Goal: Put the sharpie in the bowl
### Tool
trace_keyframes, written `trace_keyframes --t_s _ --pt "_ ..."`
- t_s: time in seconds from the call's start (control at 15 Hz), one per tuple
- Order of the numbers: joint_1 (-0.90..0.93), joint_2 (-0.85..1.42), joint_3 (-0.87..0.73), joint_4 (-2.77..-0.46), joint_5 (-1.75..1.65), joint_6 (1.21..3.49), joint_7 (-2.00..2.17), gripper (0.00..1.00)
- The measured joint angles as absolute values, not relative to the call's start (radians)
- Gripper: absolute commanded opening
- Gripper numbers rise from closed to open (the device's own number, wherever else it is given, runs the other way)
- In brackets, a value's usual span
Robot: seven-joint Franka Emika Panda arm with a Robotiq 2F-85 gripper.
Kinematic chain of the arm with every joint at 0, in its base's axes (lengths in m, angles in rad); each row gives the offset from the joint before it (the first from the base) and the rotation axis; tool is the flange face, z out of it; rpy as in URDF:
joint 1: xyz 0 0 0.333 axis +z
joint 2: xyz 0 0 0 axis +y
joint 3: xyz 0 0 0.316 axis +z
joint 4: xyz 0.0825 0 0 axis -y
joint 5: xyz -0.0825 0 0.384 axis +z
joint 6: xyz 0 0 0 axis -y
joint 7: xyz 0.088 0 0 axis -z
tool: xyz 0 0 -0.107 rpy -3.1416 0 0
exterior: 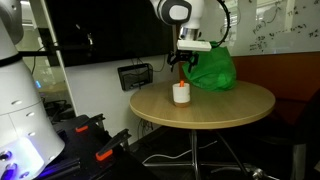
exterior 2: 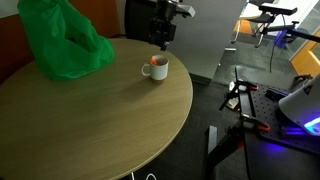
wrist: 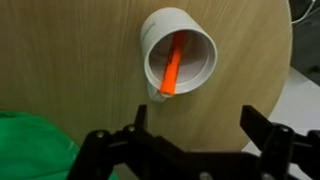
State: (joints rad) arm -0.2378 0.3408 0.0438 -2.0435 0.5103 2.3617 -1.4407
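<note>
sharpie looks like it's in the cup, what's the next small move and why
Probably lift the hand straight up and clear. The orange sharpie already leans inside the white cup, and the hand hangs open above it, holding nothing.

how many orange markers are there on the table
1: an orange marker leaning inside the white cup on the round wooden table; the crumpled green bag could hide more
</note>
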Motion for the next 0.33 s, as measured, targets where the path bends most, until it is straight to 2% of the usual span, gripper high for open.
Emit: trace_keyframes --t_s 0.33 --pt "-0.172 0.250 0.007 -2.097 0.293 2.361 -1.092 1.00"
